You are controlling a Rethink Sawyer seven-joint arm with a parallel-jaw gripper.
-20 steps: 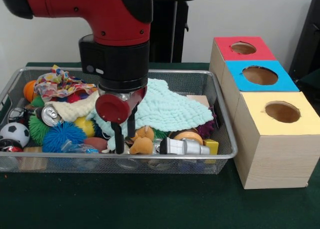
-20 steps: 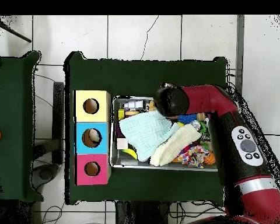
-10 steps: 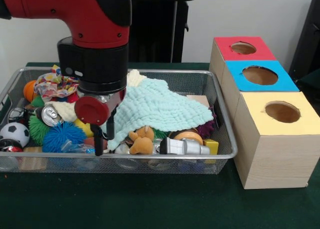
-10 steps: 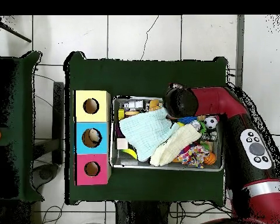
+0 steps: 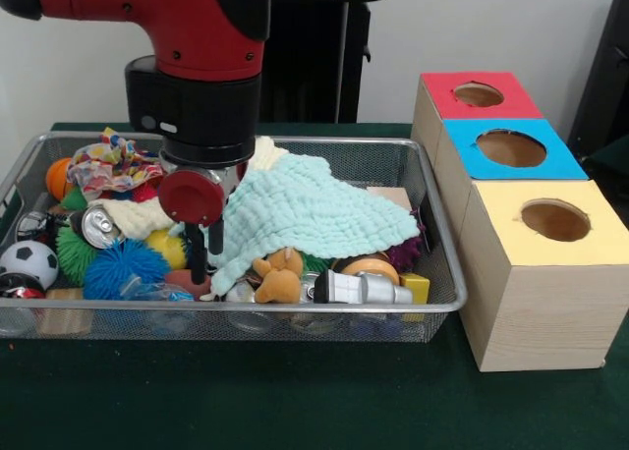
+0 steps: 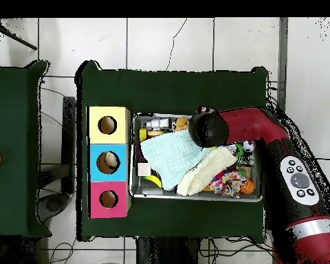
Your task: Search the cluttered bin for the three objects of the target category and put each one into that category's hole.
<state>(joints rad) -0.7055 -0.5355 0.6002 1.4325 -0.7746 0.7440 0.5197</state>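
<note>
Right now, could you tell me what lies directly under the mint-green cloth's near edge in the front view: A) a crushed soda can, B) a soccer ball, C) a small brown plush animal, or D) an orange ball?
C: the brown plush animal pokes out just below the mint-green cloth, whereas the soccer ball, soda can and orange ball all lie at the bin's other end.
</note>
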